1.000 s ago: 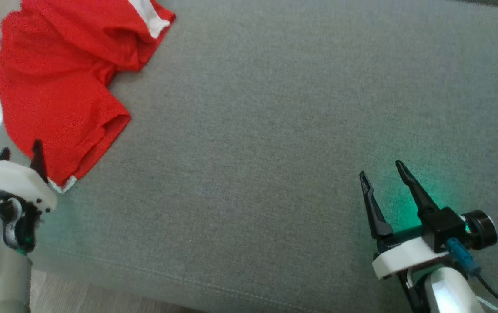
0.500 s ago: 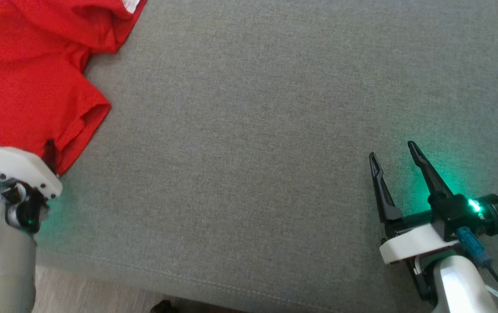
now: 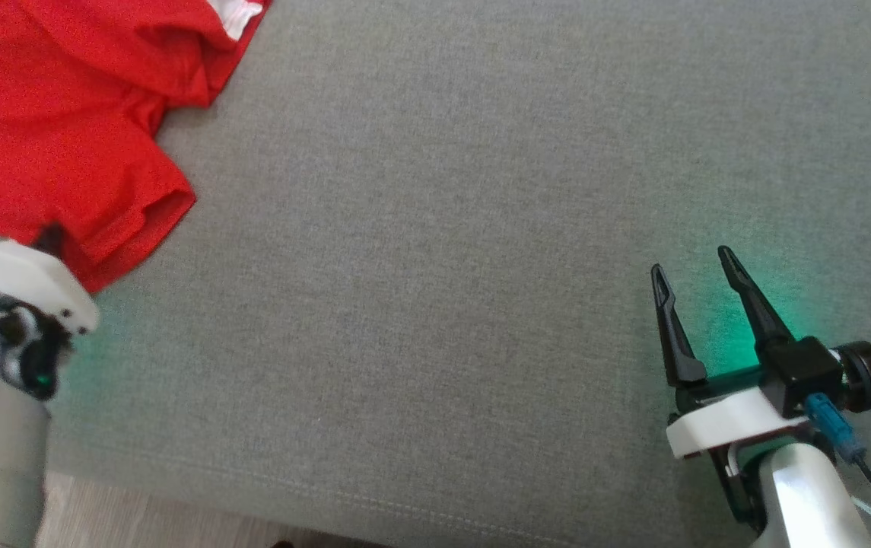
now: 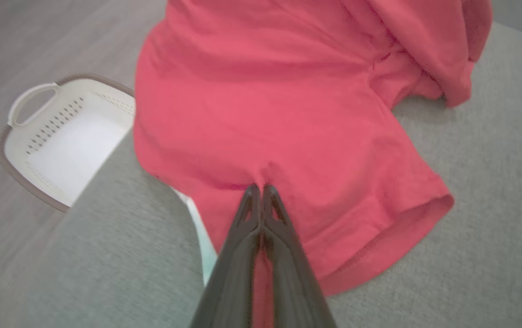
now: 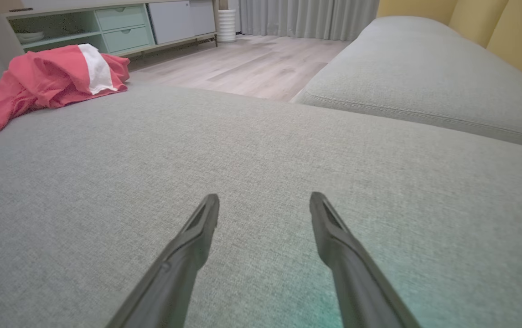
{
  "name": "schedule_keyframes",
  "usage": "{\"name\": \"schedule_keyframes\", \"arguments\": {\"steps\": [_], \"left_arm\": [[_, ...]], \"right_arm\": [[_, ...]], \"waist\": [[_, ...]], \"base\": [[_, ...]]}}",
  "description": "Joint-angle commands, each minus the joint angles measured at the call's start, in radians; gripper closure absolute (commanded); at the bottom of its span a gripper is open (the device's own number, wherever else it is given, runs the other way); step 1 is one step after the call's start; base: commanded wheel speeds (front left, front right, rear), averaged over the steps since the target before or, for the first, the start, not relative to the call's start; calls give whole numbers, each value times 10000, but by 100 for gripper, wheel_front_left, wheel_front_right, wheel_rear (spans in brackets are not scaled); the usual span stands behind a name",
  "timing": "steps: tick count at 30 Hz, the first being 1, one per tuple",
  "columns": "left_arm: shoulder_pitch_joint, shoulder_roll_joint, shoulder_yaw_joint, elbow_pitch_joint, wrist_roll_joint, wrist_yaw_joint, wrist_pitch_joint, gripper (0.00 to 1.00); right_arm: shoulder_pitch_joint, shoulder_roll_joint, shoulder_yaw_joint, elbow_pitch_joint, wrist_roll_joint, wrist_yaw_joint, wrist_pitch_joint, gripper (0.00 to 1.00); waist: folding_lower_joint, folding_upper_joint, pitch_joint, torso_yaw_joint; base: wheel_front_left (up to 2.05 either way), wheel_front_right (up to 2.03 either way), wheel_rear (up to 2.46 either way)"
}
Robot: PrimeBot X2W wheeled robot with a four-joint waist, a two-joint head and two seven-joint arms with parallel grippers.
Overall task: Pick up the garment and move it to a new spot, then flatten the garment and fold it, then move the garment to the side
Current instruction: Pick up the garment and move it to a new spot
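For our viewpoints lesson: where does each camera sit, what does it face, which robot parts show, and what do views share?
Head view: on the head, looking down at the sofa cushion; left gripper lower left, right gripper lower right.
Left wrist view: along shut fingers pinching the shirt; basket at left.
Right wrist view: low along open fingers, across the cushion.
Shared: shirt and cushion.

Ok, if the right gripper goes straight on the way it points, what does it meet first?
Probably the bare grey cushion: the open right gripper aims slightly down at it. The garment lies well off to its left.
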Motion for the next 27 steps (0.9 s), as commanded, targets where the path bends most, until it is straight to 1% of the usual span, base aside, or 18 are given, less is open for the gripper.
{"name": "schedule_keyframes", "arguments": {"steps": [1,6,8,9,14,20,24,27], "left_arm": [[-428,808,276,-374,84,0,-191,100],[-785,1293,83,-915,359,-18,-581,100],[-924,1541,-83,-1268,566,-26,-706,100],[-1073,1753,-268,-1670,768,-32,-725,100],[-1582,2116,-819,-2835,1123,-47,-238,100],[-2402,2147,-1639,-4643,1258,-63,481,100],[-2788,1935,-2206,-5722,1078,-68,951,100],[-2932,1741,-2748,-6504,776,-70,1422,100]], "right_arm": [[-150,-43,262,-199,111,39,-147,0],[-152,-43,234,196,501,39,-409,0],[-149,-43,223,388,689,39,-520,0],[-135,-43,191,590,899,39,-627,0],[6,-43,59,1095,1386,39,-829,0],[252,-43,-98,1524,1832,39,-916,0],[411,-43,-267,1473,2009,39,-923,0],[529,-43,-362,1391,2068,39,-924,0]], "waist": [[0,0,-191,-38],[0,0,-853,-197],[0,0,-1166,-322],[0,0,-1502,-476],[0,0,-2381,-979],[0,0,-3290,-1870],[0,0,-3650,-2499],[0,0,-3715,-2943]], "base": [[0,0,0],[0,0,0],[0,0,0],[0,0,0],[0,0,0],[0,0,0],[0,0,0],[0,0,0]]}}
